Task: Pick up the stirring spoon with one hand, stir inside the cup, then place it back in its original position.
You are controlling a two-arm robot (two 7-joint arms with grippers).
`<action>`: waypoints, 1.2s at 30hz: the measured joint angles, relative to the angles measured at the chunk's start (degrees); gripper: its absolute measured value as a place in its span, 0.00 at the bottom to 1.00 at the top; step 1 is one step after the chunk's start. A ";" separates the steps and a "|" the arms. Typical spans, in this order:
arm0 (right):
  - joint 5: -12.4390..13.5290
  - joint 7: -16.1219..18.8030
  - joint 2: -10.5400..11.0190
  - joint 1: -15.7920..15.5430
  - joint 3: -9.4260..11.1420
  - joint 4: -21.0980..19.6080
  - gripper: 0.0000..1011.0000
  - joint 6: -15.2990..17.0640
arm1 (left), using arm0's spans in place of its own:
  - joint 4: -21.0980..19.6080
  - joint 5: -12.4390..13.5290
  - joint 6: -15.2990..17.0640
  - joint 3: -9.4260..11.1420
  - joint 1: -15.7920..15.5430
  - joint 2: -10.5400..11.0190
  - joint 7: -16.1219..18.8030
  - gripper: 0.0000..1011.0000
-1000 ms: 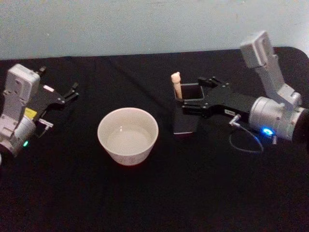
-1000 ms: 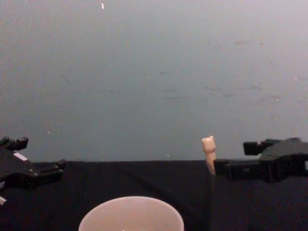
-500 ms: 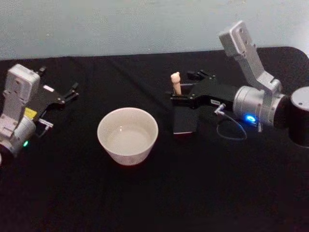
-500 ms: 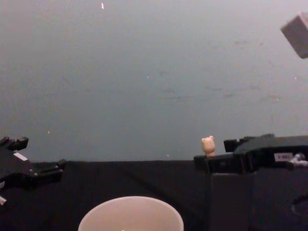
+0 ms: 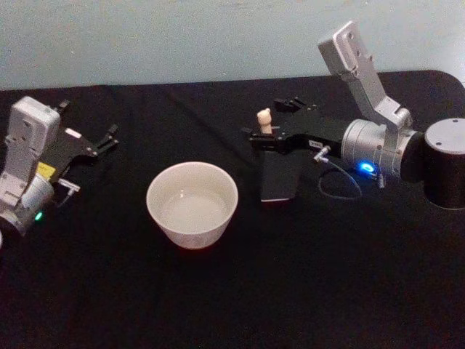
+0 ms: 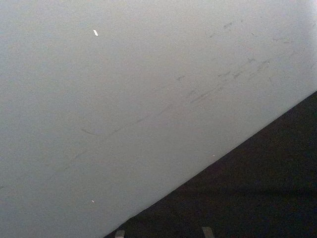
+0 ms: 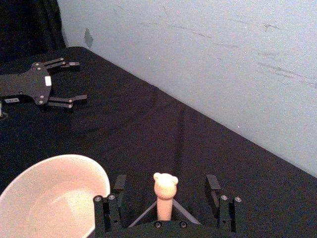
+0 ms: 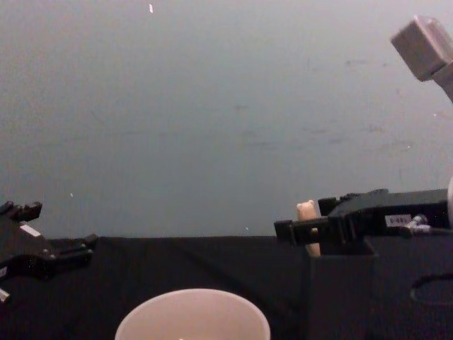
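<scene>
Black-clothed table spans the whole workspace, with a pale wall behind it.

Right arm reaches in across the table from the right side toward the centre. I read the right gripper as level with the top of the holder. Its two fingers are spread, one to each side of the spoon handle. From the right wrist view there is a clear gap between each finger and the handle, so nothing is pinched.

Left gripper sits at the far left of the table, well apart from everything else. Its fingers are also spread, with nothing between them. It shows the same way from the chest view.

The cup is wide, round and cream, and stands upright on the cloth near the middle of the table. It is to the left of the holder and apart from it. I cannot tell whether there is liquid in it.

The holder is a tall dark square box just right of the cup, directly under the right gripper.

The stirring spoon stands upright in the holder. Its cream handle and bear-head knob stick up above the rim, between the spread fingers. The bowl end is hidden inside the box.
</scene>
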 joint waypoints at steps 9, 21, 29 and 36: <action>-0.64 0.55 -0.83 0.82 -0.39 1.37 0.99 0.20 | 0.00 0.00 0.00 0.00 0.00 0.00 0.00 0.99; -1.27 0.81 -1.58 1.19 -0.53 2.82 0.99 0.38 | 0.00 0.00 0.00 0.00 0.00 0.00 0.00 0.99; -1.89 0.84 -1.60 1.14 -0.70 2.82 0.99 -0.06 | 0.00 0.00 0.00 0.00 0.00 0.00 0.00 0.99; -1.85 0.83 -1.60 1.11 -0.66 2.80 0.99 -0.06 | 0.00 0.00 0.00 0.00 0.00 0.00 0.00 0.99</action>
